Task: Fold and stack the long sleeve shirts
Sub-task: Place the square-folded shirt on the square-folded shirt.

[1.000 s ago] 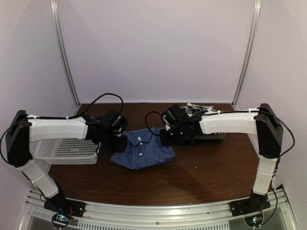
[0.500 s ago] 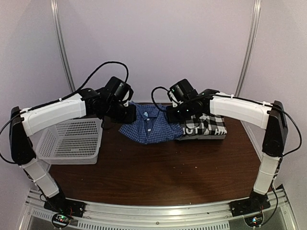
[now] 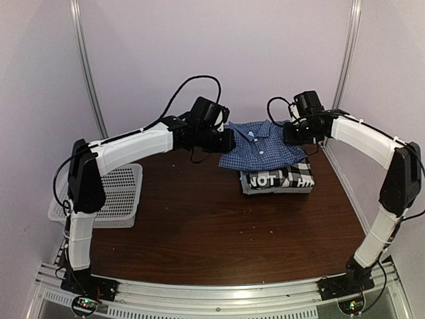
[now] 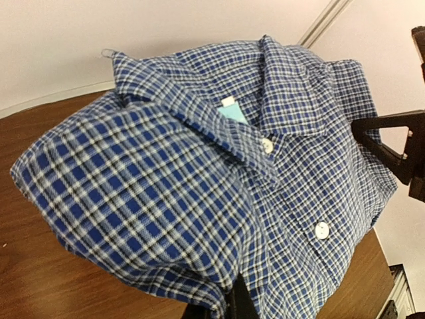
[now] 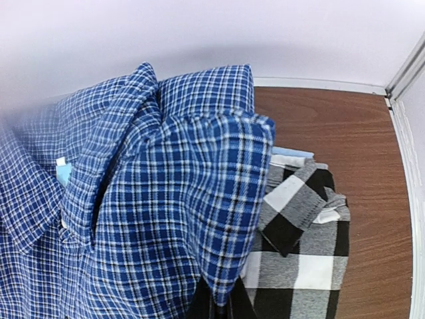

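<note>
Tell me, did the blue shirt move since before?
Yes. The blue shirt went from beside the white basket, up and toward the far right, and now hangs over the black-and-white shirt.

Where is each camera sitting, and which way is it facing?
Top external: above and behind the bases, looking down at the table; left hand and right hand hold the blue checked shirt.
Left wrist: looks across that shirt toward the right hand; own fingertip at bottom.
Right wrist: looks down toward the back wall; own fingertips low, black-and-white checked shirt beneath.
All three share the blue shirt.
</note>
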Motion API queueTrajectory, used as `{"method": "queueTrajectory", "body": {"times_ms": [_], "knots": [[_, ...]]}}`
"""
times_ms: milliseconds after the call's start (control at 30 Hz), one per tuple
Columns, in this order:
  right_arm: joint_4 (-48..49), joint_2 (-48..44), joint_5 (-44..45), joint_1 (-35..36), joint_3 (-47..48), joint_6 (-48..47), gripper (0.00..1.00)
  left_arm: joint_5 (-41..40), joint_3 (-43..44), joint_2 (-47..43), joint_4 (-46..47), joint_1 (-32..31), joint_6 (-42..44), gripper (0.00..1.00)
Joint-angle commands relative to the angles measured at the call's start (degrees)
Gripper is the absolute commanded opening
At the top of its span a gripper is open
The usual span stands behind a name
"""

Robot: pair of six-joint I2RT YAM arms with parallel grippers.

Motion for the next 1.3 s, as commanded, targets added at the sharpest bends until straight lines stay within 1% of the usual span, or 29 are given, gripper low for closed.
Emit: {"method": "queueTrajectory", "body": {"times_ms": [0,167,233,300,500,700,767,800,833,900,967,1000,1067,1133,1200,1267], "knots": [[0.72,-2.06,-0.37,-4.45,-2.32,-2.89,0.00,5.96,7.81,6.43,9.43,-1.84,1.59,0.00],[1.84,-3.20,-1.69,-9.80,-5.08,-3.84,0.00,7.06,17.27,14.69,10.74,-3.37,1.55,0.00],[2.09,-3.35,-1.73,-11.33,-5.64,-3.87,0.00,6.97,18.70,16.46,11.49,-3.77,1.24,0.00],[2.35,-3.31,-3.57,-12.25,-5.98,-3.80,0.00,6.51,18.69,17.17,12.66,-3.83,0.64,0.00],[2.64,-2.73,-3.58,-13.49,-6.38,-3.58,0.00,5.68,20.31,20.09,12.77,-3.59,-0.42,0.00],[4.05,-0.37,-3.43,-15.47,-9.57,-2.73,0.00,3.38,15.29,21.15,12.11,-2.36,-4.04,0.00],[4.02,0.60,-2.82,-16.13,-10.78,-2.23,0.14,2.55,13.62,21.55,11.10,-1.95,-5.09,0.10],[4.14,0.94,-2.61,-16.50,-11.24,-2.08,0.24,2.69,13.12,21.75,10.86,-1.72,-5.21,0.12],[4.06,1.25,-2.54,-16.70,-11.65,-1.95,0.31,2.75,12.84,21.87,10.46,-1.62,-5.42,0.13],[3.60,1.51,-2.11,-16.75,-11.55,-1.76,0.40,2.13,12.67,21.93,9.04,-1.41,-6.00,0.21],[3.23,1.09,-0.87,-16.81,-11.14,-1.60,0.50,1.83,12.48,21.76,7.39,-1.03,-6.95,0.24],[3.09,0.76,-0.52,-16.78,-10.87,-1.63,0.53,1.81,12.34,21.54,7.02,-0.81,-7.23,0.26],[2.29,0.11,-0.04,-16.75,-10.14,-1.74,0.57,2.18,11.46,20.72,7.00,-0.42,-7.32,0.33],[1.46,-0.82,-0.37,-16.61,-9.50,-1.94,0.60,1.86,10.62,19.69,6.51,-0.23,-6.97,0.37],[1.19,-2.24,-0.55,-16.17,-9.32,-2.07,0.64,1.83,9.46,18.49,6.31,0.18,-6.93,0.45],[1.07,-3.66,-0.27,-15.14,-9.18,-2.20,0.68,1.82,8.00,16.81,6.44,0.92,-7.03,0.48]]}}
